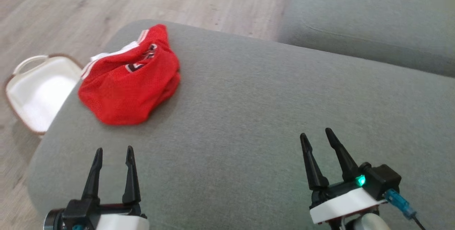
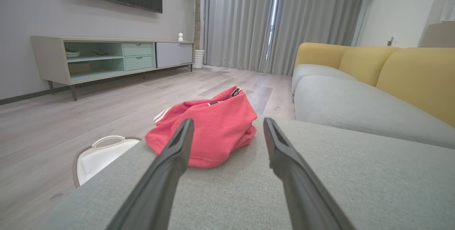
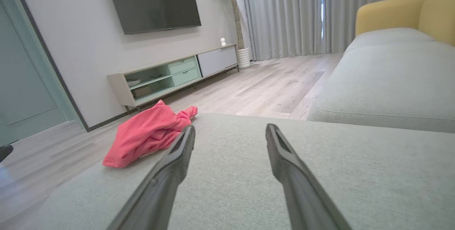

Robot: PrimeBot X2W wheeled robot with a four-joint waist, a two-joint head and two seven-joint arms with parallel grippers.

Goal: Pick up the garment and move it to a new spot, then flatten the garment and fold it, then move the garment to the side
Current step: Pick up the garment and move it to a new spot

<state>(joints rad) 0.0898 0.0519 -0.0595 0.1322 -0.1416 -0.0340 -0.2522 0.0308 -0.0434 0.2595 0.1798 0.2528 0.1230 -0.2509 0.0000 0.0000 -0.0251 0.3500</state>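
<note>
The garment (image 1: 129,79) is a red mesh jersey with white stripes, lying crumpled near the far left corner of a grey cushion (image 1: 256,116). It lies straight ahead in the left wrist view (image 2: 209,130) and off to the left in the right wrist view (image 3: 147,134). My left gripper (image 1: 114,150) hovers open over the cushion's near left, a short way in front of the garment, holding nothing. My right gripper (image 1: 315,134) stands open at the near right, well away from the garment, with nothing between its fingers.
A white basket with a brown rim (image 1: 39,91) sits on the wooden floor just left of the cushion. A grey sofa seat (image 1: 369,16) with yellow backs (image 2: 416,77) lies to the right. A TV cabinet (image 2: 106,57) stands by the far wall.
</note>
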